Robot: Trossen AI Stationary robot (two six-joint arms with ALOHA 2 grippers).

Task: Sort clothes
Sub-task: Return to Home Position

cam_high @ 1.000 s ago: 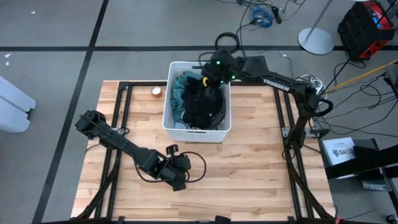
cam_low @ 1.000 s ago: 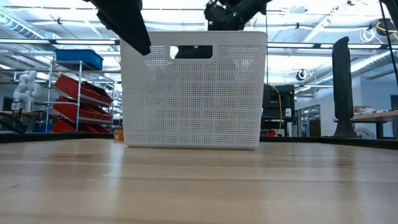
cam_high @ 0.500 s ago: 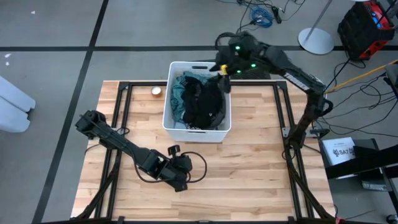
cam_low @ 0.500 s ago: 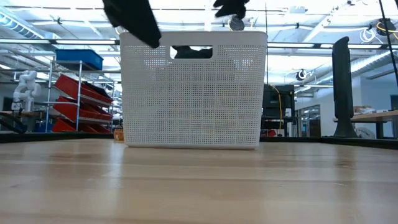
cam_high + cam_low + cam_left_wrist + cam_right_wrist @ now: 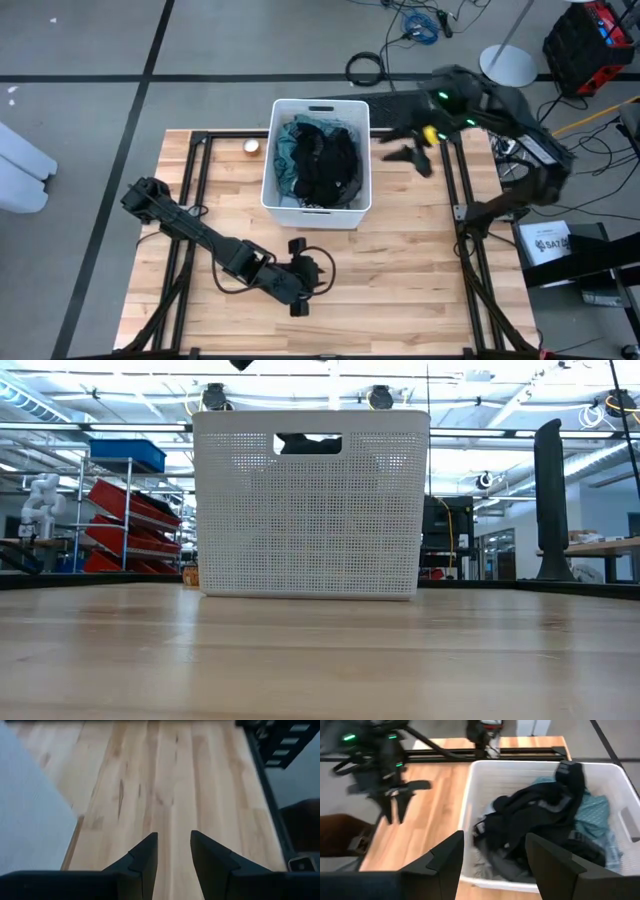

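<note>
We are holding the right gripper (image 5: 495,836) wide, empty, beside the bin (image 5: 268,172) of clothes (image 5: 325,165); left gripper (image 5: 172,839) is hovering over the table (image 5: 400,262), narrowly parted.

Black and teal clothes (image 5: 322,160) (white perforated bin (image 5: 310,510))

High view: bright, even overhead light. Wood table (image 5: 400,270) evenly lit; shadows under arms soft and short. Green lamps (image 5: 440,97) glow on right arm (image 5: 520,120).

Low view: strongly backlit (ceiling strip lamps glare in room behind). White bin (image 5: 310,510) facing wall in own shade, tabletop carries pale sheen.

Left wrist view: left gripper (image 5: 173,837) near-black silhouette, wood ahead of it bright, washed pale.

Right wrist view: bin's inner wall ahead of right gripper (image 5: 495,836) glares white. Dark clothes (image 5: 535,825) inside swallow detail.
</note>
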